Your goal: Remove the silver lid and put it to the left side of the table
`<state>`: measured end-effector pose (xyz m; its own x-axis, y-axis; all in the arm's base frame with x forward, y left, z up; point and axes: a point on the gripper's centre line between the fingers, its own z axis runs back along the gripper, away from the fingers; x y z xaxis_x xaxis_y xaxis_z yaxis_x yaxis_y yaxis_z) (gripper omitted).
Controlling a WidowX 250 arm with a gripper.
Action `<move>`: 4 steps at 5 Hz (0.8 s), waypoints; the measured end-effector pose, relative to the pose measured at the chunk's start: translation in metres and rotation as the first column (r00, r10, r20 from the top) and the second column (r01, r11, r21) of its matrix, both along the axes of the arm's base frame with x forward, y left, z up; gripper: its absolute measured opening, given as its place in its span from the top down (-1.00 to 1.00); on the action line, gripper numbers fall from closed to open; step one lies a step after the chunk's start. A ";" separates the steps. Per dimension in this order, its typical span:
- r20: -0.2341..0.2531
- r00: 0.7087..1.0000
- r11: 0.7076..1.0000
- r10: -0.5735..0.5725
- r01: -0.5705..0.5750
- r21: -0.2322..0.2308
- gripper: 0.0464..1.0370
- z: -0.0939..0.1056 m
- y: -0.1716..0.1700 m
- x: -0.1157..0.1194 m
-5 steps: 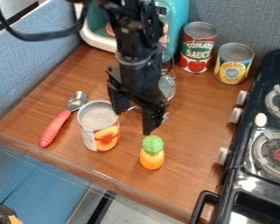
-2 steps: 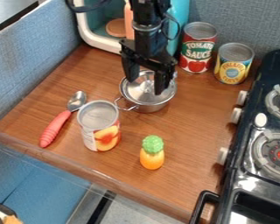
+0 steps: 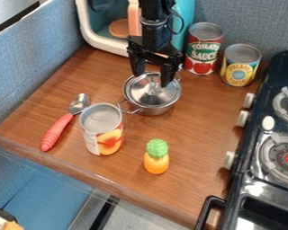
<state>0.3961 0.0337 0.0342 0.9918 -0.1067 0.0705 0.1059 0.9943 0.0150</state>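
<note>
Toy kitchen: black boxy stove [image 3: 280, 67]; left of it, round silver metal pot [image 3: 154, 110] and tall red-labelled metal can [image 3: 203, 49].

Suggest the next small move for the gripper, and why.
I'd ease the gripper down a little over the middle of the lid: its fingers are apart, their tips look close above the lid, and the lid is on the pot, apparently ungripped.
</note>
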 end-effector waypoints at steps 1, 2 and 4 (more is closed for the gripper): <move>-0.033 0.999 1.000 0.014 -0.014 -0.006 -0.77 -0.015 0.004 0.003; -0.044 0.999 1.000 0.013 -0.014 -0.024 -0.25 -0.017 0.001 0.002; -0.044 0.999 1.000 0.018 -0.019 -0.021 0.83 -0.017 0.002 0.002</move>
